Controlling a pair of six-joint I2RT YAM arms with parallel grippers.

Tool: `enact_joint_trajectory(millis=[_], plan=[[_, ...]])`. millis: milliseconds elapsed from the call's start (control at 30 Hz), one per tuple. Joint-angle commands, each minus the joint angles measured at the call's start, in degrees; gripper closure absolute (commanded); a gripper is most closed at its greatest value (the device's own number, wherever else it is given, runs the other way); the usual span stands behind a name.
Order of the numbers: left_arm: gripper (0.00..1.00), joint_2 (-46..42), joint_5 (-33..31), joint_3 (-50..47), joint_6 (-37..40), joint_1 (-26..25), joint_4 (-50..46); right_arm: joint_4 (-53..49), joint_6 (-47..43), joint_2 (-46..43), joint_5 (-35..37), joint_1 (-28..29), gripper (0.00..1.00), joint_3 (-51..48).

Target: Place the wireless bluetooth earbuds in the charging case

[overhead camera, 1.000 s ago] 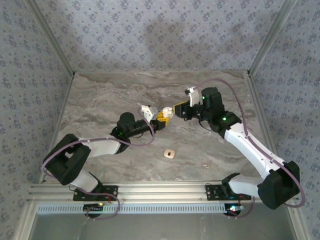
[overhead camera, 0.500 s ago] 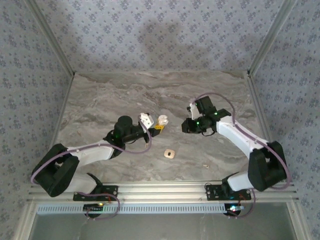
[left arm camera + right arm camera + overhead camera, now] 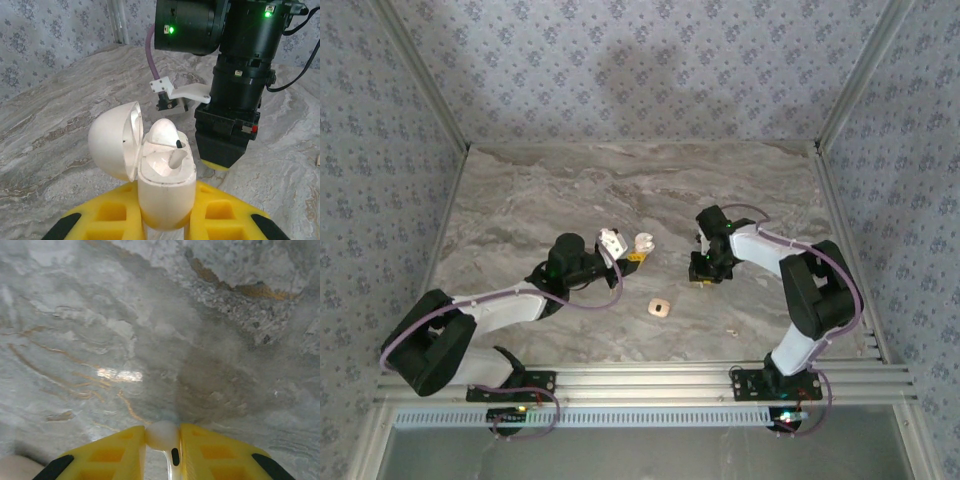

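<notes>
Fingers [image 3: 115,450] of your right gripper [image 3: 162,432] are pressed together on 1 earbud [image 3: 161,436]. Its rounded white head points away from the wrist, down at the marble table [image 3: 100,340]. Its stem, marked with a black dot, runs back between the yellow fingers, so its long axis lies along the gripper.

Your left gripper [image 3: 165,200] is clamped on the base of the white charging case [image 3: 165,182]. The case stands upright with its lid [image 3: 115,142] hinged open to the left. A 2nd earbud [image 3: 162,131] sits in the far socket, head up, and the near socket [image 3: 175,159] shows its bare hollow.

From above, your right gripper hangs nose-down to the right of the case, apart from it. A tan rounded square [image 3: 660,308] lies on the table nearer the arm bases.
</notes>
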Motion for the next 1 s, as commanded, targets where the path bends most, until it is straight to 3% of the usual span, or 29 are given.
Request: enact_joint_trajectory(millis=[0,333,667,967], plan=[[0.9,-1.0,-0.4,-0.2,0.1,-0.1,1.2,-2.1,1.6,1.2,2.6,0.5,0.73,-0.5],[0.9,-0.9,-0.5,-0.2,-0.4,-0.1,1.4,-10.6,0.3,0.6,6.3,1.6,0.6,3.9],[0.9,-1.3,-0.6,-0.4,-0.7,0.0,1.3,-28.3,-1.7,1.4,12.1,3.3,0.58,19.2],[0.9,-2.3,-1.3,-0.8,-0.6,-0.2,1.0,-28.6,-3.7,9.9,11.2,5.4,0.59,23.1]])
